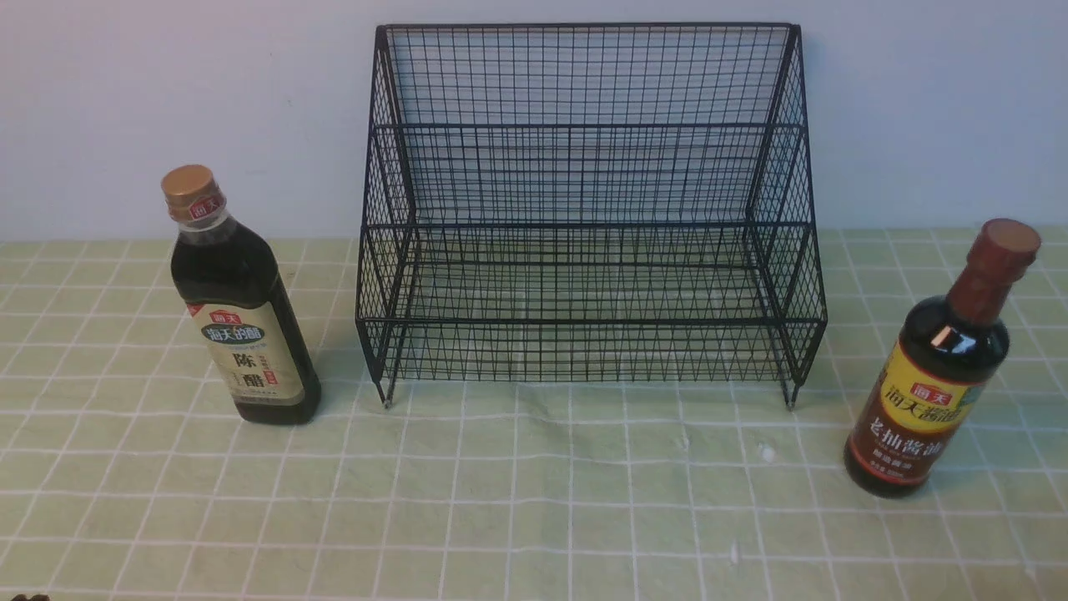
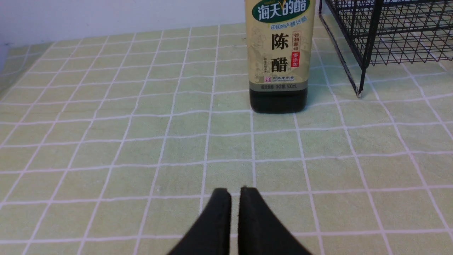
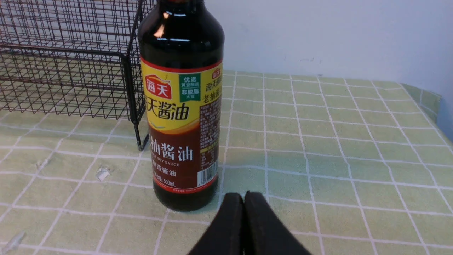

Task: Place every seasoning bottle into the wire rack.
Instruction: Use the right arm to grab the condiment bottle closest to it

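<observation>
The black wire rack [image 1: 584,209] stands at the back middle of the table, with nothing in it. The gold-capped bottle with the beige label [image 1: 242,309] stands upright to its left; it also shows in the left wrist view [image 2: 279,53]. The bottle with the brown-red cap and yellow-and-red label [image 1: 943,367] stands upright to the rack's right; it also shows in the right wrist view [image 3: 182,106]. My left gripper [image 2: 235,193] is shut and empty, some way in front of the beige-label bottle. My right gripper [image 3: 243,196] is shut and empty, just in front of the other bottle, well above the table. Neither gripper shows in the front view.
A green checked cloth [image 1: 534,501] covers the table. A pale wall [image 1: 167,83] rises right behind the rack. The rack's corner leg shows in the left wrist view [image 2: 359,92] and in the right wrist view [image 3: 139,143]. The table's right edge [image 3: 439,102] lies beyond the right bottle.
</observation>
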